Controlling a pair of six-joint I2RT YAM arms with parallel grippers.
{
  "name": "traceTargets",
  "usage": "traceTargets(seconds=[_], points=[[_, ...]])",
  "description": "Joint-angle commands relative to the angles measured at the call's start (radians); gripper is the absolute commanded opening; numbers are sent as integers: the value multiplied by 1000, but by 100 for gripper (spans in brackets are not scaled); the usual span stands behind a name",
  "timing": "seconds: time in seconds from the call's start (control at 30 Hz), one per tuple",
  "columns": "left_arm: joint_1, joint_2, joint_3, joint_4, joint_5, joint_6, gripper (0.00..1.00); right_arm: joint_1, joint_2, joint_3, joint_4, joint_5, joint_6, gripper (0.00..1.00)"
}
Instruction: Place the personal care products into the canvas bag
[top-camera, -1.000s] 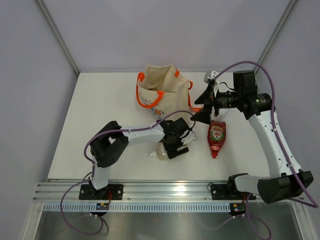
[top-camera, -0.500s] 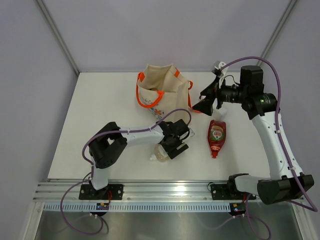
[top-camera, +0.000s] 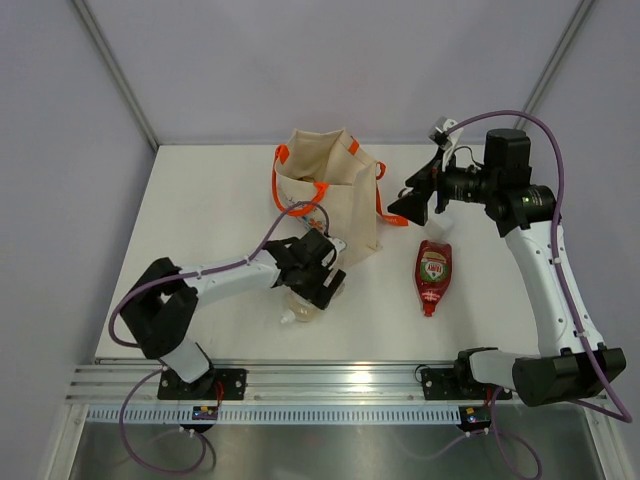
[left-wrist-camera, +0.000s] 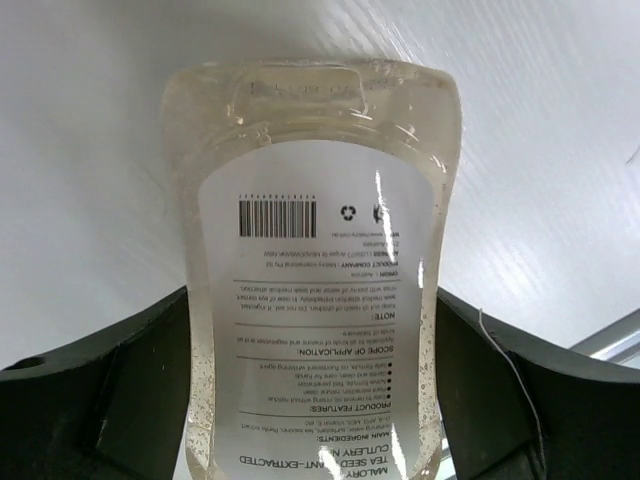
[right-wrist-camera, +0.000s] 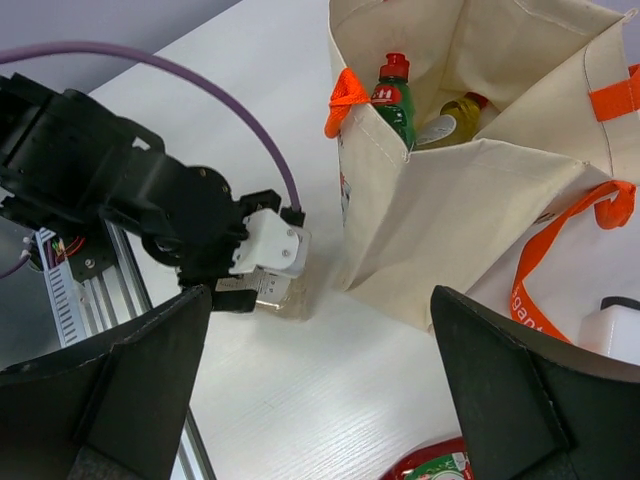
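My left gripper (top-camera: 312, 287) is shut on the clear-beige bottle (left-wrist-camera: 315, 250) and holds it by its sides just over the table, in front of the canvas bag (top-camera: 340, 195). The bottle's white back label faces the left wrist camera. The bag stands open, with a green bottle (right-wrist-camera: 394, 95) and a yellow bottle (right-wrist-camera: 452, 118) inside. My right gripper (top-camera: 415, 202) hangs open and holds nothing, to the right of the bag. A red bottle (top-camera: 433, 277) lies flat on the table below it. A white bottle (right-wrist-camera: 612, 330) stands beside the bag's orange handle (right-wrist-camera: 560, 260).
The left arm's forearm (top-camera: 230, 280) stretches across the table's near left. A purple cable (right-wrist-camera: 200, 90) loops over the left wrist. The aluminium rail (top-camera: 330, 385) runs along the table's near edge. Grey walls close in the back and sides.
The left arm has swung left and pulled the clear-beige bottle a little leftward, away from the red bottle. The right gripper has lifted slightly and moved toward the table's back, off the red bottle's top.
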Motion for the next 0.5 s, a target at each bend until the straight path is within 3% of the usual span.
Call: traceTargets(seconds=[0.0, 0.23, 0.47], points=[[44, -113, -43, 185, 137, -104, 0, -12, 1, -1, 42, -24, 24, 99], [135, -266, -186, 389, 332, -200, 0, -13, -2, -32, 42, -33, 36, 99], [247, -340, -252, 482, 571, -298, 0, -15, 12, -55, 44, -70, 60, 99]])
